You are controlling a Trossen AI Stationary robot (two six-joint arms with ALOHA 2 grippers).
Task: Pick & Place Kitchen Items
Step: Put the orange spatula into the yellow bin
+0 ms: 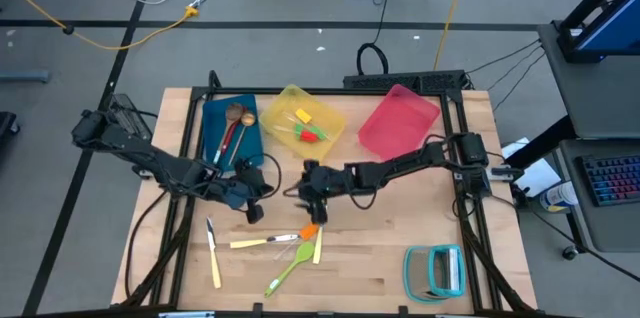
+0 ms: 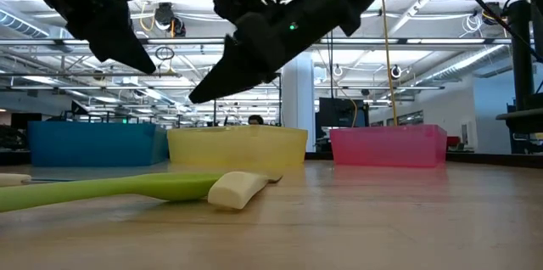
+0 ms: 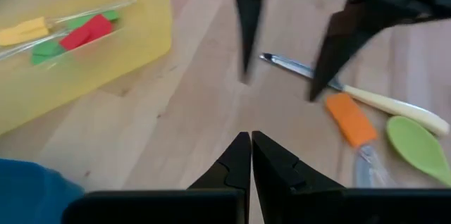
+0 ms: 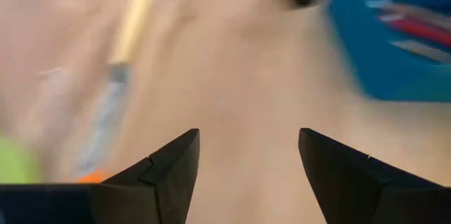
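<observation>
On the bare wood near the table's front edge lie the loose kitchen items: a small orange spatula (image 1: 309, 230), a lime-green spoon (image 1: 288, 266), and three cream-handled cutlery pieces, one (image 1: 262, 242) lying crosswise just left of the orange spatula, one (image 1: 318, 246) just below that spatula, and one (image 1: 213, 251) well apart to the left. The orange spatula sits just below the right gripper (image 1: 313, 207), whose fingers stand wide apart with nothing between them, above the wood in the table's middle. The left gripper (image 1: 254, 214) hovers just to the left of it, its fingers pressed together and empty. Farther back, three bins stand in a row. The blue bin (image 1: 215, 118) holds three long utensils, one dark brown, one wooden-looking and one red-handled (image 1: 233, 130). The yellow bin (image 1: 330, 118) holds three tiny spatulas (image 1: 308, 130): red, green and yellow. The pink bin (image 1: 395, 123) shows nothing inside. A teal-framed rack (image 1: 436, 270) lies at the front right corner.
</observation>
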